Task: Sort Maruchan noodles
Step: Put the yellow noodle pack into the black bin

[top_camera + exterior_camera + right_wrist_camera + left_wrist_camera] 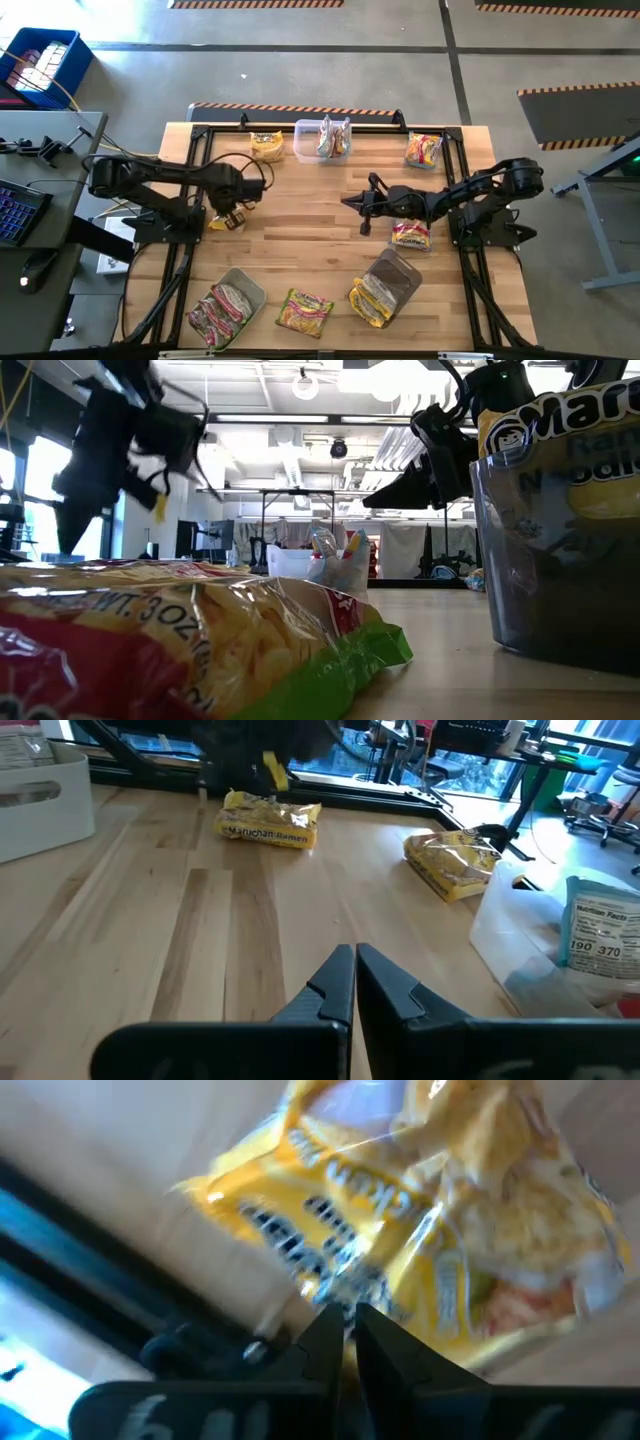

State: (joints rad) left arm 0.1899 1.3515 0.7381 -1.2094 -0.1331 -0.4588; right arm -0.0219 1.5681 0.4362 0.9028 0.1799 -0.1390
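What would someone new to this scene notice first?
Probably the left gripper at the table's left edge, shut on a yellow noodle packet. Next, the three tubs holding packets: one at the far edge, two along the near edge. The right gripper hangs shut and empty over the table's middle.

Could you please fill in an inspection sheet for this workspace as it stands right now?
Surface: wooden table, black frame rails along its sides.
Job's things: noodle packets scattered; some sit in three tubs, others lie loose, such as a green-edged packet at the near edge.
Clutter: nothing seen on the table besides packets and tubs.
Grippers: left tool is shut on a yellow packet at the left side; right tool is shut, holding nothing, over mid-table.
Cables: a dark loop at the left arm.
Surroundings: blue crate on the floor, keyboard on a side desk, striped floor tape.
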